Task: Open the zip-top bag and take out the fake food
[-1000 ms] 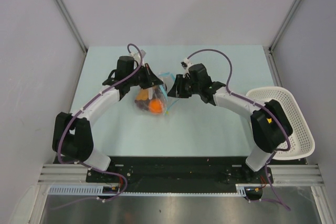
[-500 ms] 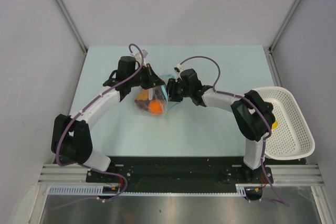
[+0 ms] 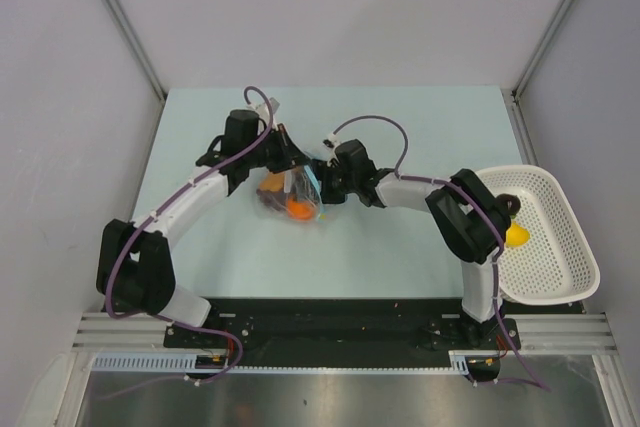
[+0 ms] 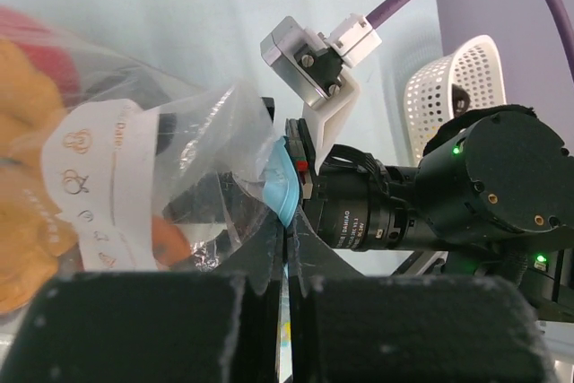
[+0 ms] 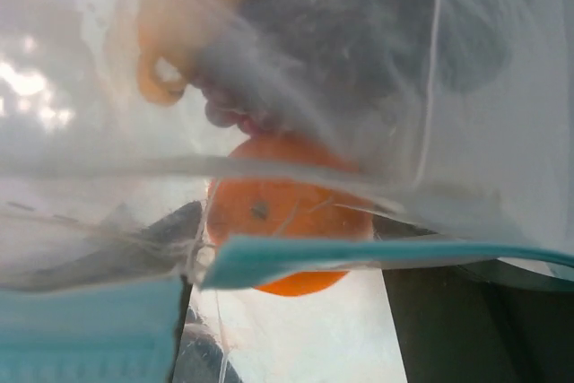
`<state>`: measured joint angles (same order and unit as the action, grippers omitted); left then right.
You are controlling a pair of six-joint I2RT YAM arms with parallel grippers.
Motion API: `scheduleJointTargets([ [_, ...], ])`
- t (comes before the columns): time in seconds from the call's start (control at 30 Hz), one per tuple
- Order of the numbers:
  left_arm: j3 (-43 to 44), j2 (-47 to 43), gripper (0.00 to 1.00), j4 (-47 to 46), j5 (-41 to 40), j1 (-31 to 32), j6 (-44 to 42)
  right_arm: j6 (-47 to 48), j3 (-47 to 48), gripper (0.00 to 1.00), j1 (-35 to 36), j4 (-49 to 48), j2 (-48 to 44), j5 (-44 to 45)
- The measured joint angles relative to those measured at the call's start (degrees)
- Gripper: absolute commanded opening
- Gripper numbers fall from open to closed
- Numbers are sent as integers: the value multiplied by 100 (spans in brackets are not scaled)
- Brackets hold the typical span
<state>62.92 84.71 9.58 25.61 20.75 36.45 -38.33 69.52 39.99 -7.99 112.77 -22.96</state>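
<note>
A robotics lab test cell: plain grey wall panels (image 3: 330, 7), aluminium frame struts (image 3: 120, 22), pale-green table (image 3: 400, 247).

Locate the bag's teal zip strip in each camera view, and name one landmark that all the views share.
Top external: zip strip mid-table, at the bag's right edge.
Left wrist: zip strip at centre, right of the crinkled plastic.
Right wrist: zip strip as a band across the bottom.
Shared landmark: the clear zip-top bag holding toy fruit.

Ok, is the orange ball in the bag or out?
In: the right wrist view shows the orange ball behind the clear film of the zip-top bag.
</note>
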Motion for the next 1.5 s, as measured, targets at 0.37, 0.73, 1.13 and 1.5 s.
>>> scheduleJointTargets([
  [0.37, -186, -13, 0, 61, -229, 15, -46, -17, 37, 80, 103, -216, 398, -33],
  [0.73, -376, -50, 0, -186, -79, 120, -101, 197, 46, 45, 208, 398, 101, 201],
  [1.13, -704, -317, 0, -365, 46, 92, -210, 319, 46, 47, -470, 1029, -758, 201],
  [1.5, -708, -315, 0, -286, 74, -94, -245, 494, 46, 47, -691, 1325, -1231, 79],
])
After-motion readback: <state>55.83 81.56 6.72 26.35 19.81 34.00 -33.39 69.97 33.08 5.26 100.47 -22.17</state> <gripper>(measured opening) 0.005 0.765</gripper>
